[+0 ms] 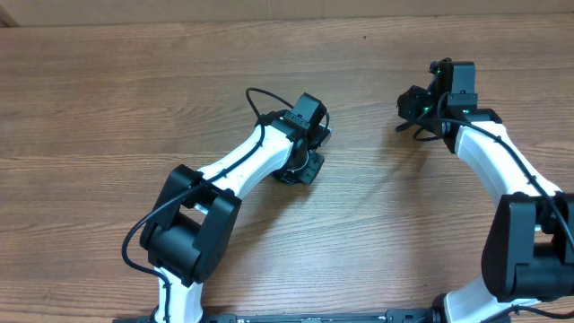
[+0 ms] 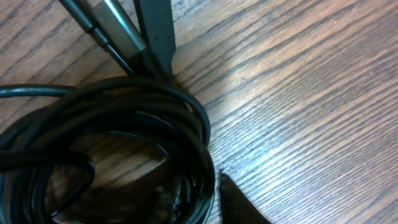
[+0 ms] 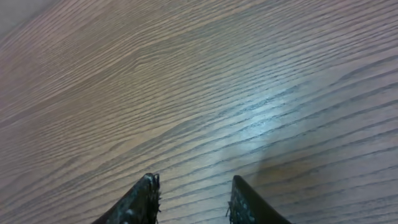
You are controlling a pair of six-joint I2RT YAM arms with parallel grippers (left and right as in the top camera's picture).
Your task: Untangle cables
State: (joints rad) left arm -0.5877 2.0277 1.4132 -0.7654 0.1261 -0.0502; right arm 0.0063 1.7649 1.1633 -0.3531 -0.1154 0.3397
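Observation:
The cables [image 2: 186, 118] are thin black cords wound in a tangled coil that fills the lower left of the left wrist view. A silver-bodied plug [image 2: 118, 25] and a flat black plug [image 2: 155, 31] lie at the coil's top edge. My left gripper [image 1: 303, 164] is down over the coil at the table's middle and still part open. Its right finger [image 2: 239, 205] presses the coil's outer edge, and the other finger is hidden behind the cords. My right gripper [image 3: 194, 180] stands open over bare wood with nothing between its fingers. It is off to the right [image 1: 411, 115], apart from the coil.
The wooden table [image 1: 134, 81] stretches bare to the left and along the back. A thin black wire [image 1: 256, 97] arches off the left arm's wrist. Both arms reach in from the front edge, with a gap of bare wood [image 1: 368, 152] between them.

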